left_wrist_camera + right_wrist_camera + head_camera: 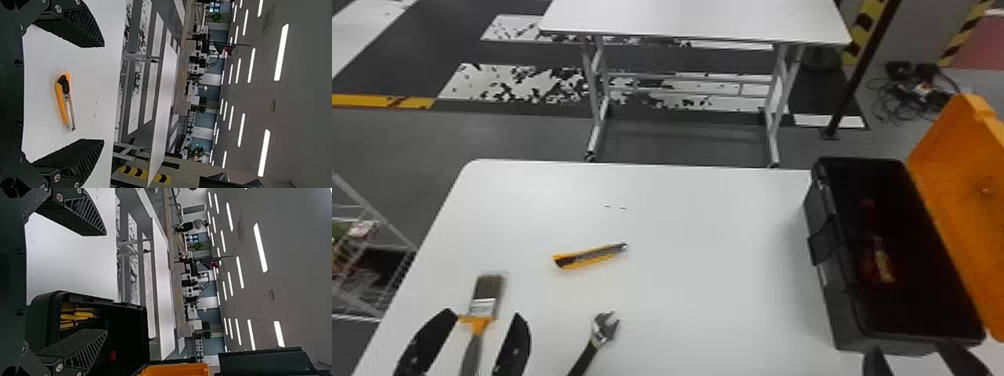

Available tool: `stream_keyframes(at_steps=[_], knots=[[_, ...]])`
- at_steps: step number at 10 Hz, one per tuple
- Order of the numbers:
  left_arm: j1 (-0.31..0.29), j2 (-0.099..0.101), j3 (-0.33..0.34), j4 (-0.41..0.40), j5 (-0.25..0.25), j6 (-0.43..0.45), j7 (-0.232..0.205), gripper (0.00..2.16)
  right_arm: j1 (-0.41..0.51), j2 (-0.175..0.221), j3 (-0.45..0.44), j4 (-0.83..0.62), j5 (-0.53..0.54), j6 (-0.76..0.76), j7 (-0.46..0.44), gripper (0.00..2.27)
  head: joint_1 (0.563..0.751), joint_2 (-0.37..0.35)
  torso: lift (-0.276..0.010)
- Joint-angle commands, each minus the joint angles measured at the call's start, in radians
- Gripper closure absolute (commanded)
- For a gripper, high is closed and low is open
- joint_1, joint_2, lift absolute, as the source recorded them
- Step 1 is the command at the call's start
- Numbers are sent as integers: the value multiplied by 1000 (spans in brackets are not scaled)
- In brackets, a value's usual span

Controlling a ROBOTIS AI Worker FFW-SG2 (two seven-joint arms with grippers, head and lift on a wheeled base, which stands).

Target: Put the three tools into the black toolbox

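On the white table lie a paintbrush (480, 310), a yellow utility knife (590, 255) and an adjustable wrench (601, 332). My left gripper (486, 320) is open, its fingers on either side of the brush; it is well above it. In the left wrist view the knife (64, 101) lies beyond the open left gripper (102, 92). The black toolbox (847, 300) stands at the right with its orange lid raised. My right gripper (907, 352) is at its near edge, open; in the right wrist view the right gripper (105, 282) has one finger over the toolbox (129, 333).
Some yellow-handled items (80, 316) lie inside the toolbox. Its orange lid (967, 200) leans outward on the right. A second white table (692, 20) stands beyond, and a wire rack (372, 270) is at the left.
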Motion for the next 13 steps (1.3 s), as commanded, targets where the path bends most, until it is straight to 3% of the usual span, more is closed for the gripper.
stream_keyframes(at_steps=[1,9,13], knots=[[-1,0,0,0,0,0,0,134,0,0,1,2,0,0,0,124,695,1,-51],[-4,2,2,0,-2,6,-7,134,-2,0,-1,0,2,-3,3,113,695,0,-51],[-21,6,3,-6,-17,166,-33,137,-2,0,-1,5,0,-13,5,113,695,-14,-51]])
